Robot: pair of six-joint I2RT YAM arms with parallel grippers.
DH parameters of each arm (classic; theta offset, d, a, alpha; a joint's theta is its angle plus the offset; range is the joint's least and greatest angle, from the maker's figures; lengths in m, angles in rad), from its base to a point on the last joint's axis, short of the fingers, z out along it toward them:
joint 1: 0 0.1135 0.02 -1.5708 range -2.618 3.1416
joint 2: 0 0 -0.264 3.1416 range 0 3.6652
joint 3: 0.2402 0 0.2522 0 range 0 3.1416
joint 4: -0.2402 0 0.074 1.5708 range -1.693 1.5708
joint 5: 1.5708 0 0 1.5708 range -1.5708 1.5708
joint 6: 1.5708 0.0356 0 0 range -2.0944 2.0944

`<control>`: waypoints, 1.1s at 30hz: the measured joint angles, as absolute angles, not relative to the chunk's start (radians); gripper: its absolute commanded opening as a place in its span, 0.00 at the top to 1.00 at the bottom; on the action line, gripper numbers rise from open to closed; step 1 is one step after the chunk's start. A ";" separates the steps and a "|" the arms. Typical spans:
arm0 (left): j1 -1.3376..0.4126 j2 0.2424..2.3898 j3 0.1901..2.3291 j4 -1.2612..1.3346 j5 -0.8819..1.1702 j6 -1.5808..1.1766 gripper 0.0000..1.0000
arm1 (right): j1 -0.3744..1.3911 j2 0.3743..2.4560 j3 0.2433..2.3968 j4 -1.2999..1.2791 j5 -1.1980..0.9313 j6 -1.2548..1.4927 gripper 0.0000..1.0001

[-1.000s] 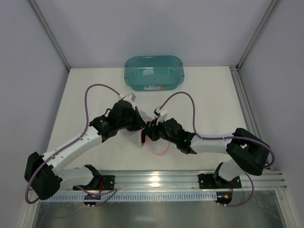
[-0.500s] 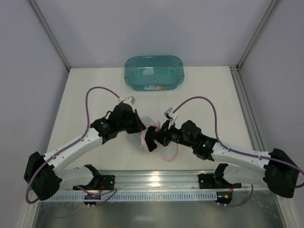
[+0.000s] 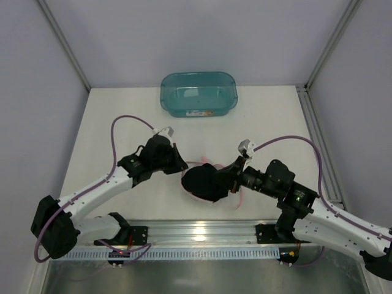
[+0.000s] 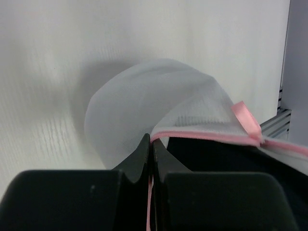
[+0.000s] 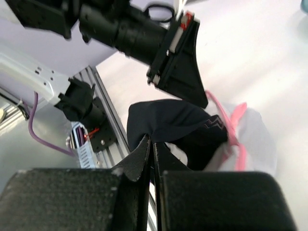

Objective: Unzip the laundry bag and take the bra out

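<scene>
- Top external: bra point(image 3: 205, 182) held up above table point(image 3: 122, 122), centred near front edge.
- Left wrist: left gripper point(image 4: 150, 144) fingers together, pinching pink rim of bag point(image 4: 139, 106).
- Right wrist: right gripper point(image 5: 150, 144) clamped on bra fold at fingertips.

No text can be read; the tub point(image 3: 177, 109) carries a small pale label point(image 3: 199, 113) on its near wall, but its print is too small to make out

Lab test cell: white table point(image 3: 275, 116), aluminium frame posts point(image 3: 63, 43), blank grey walls point(image 3: 196, 37).
</scene>
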State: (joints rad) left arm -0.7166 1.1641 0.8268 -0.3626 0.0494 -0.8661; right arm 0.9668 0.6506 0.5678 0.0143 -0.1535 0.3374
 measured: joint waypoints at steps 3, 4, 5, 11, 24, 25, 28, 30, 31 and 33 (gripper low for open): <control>-0.716 1.164 0.788 -0.340 0.065 -0.887 1.00 | 0.967 0.659 0.591 0.041 -0.121 0.338 0.96; -0.715 1.164 0.776 -0.330 0.072 -0.891 1.00 | 0.967 0.672 0.602 0.055 -0.105 0.338 0.97; -0.715 1.164 0.766 -0.325 0.075 -0.897 1.00 | 0.967 0.689 0.616 0.068 -0.089 0.337 0.96; -0.713 1.162 0.734 -0.299 0.091 -0.920 1.00 | 0.966 0.800 0.720 0.140 0.030 0.301 0.97; -0.713 1.127 0.691 -0.263 0.125 -0.944 1.00 | 0.767 1.069 1.216 0.188 0.188 0.159 0.97; -0.713 1.127 0.690 -0.260 0.127 -0.944 1.00 | 0.736 1.110 1.266 0.187 0.184 0.159 0.96; -0.713 1.127 0.684 -0.245 0.140 -0.950 1.00 | 0.628 1.277 1.458 0.170 0.163 0.161 0.96; -0.713 1.126 0.681 -0.236 0.149 -0.958 1.00 | 0.573 1.393 1.580 0.138 0.145 0.164 0.96; -0.713 1.125 0.680 -0.234 0.152 -0.960 1.00 | 0.554 1.443 1.636 0.127 0.134 0.166 0.97; -0.713 1.121 0.680 -0.232 0.159 -0.962 1.00 | 0.516 1.578 1.787 0.088 0.109 0.173 0.97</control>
